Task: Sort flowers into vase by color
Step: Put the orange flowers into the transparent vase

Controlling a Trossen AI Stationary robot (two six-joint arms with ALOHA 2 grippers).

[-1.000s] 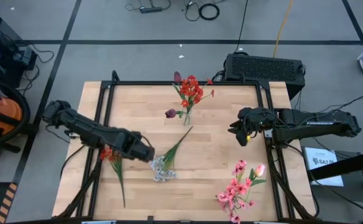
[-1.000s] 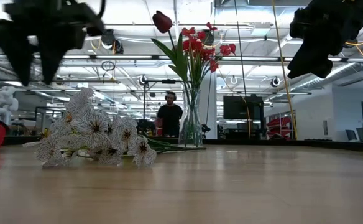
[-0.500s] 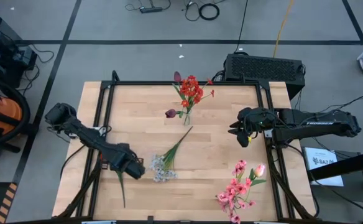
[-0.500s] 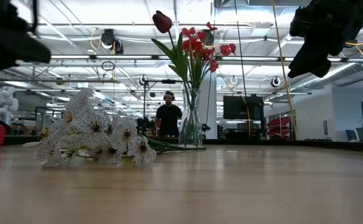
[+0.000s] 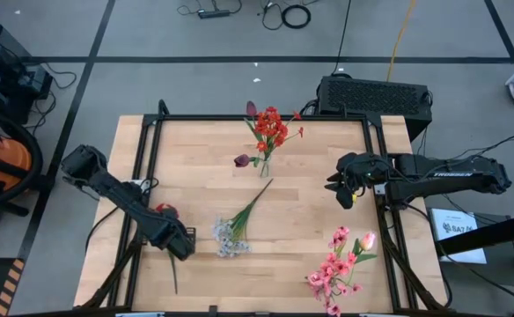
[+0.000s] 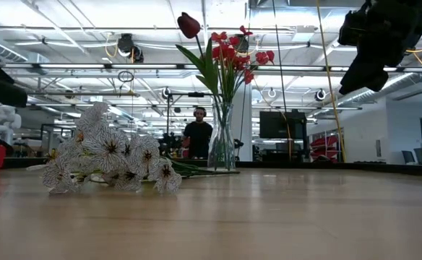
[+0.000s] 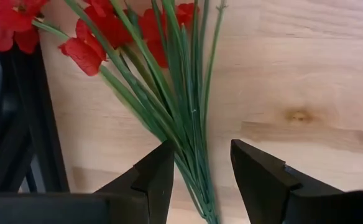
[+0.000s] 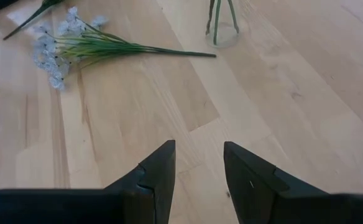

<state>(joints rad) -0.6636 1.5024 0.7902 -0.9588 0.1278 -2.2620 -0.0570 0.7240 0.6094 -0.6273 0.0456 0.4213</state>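
- Looking down from the high view, the left gripper (image 5: 179, 246) is seen over the red sprig (image 5: 164, 211); red flowers are seen in the vase (image 5: 264, 162).
- Low view: the white spray (image 6: 110, 160) is seen lying flat.
- Left wrist view: the parted fingers (image 7: 153, 174) are set astride the green stems (image 7: 181, 118), not clamped.
- Right wrist view: the right gripper (image 8: 197, 165) is held open and empty.

The light wooden table (image 5: 310, 229) shows pale brown planks inside a black metal frame (image 5: 151, 167). The clear glass vase (image 6: 222, 144) holds bright red flowers (image 5: 272, 128) and two dark maroon tulip buds (image 6: 188, 24) on green stems. The white spray (image 6: 110, 159) has petals with thin dark veins. The pink blossoms (image 5: 334, 264) lie by a pink-and-yellow bud (image 5: 368, 239). The loose red sprig (image 7: 107, 31) has long green stems.
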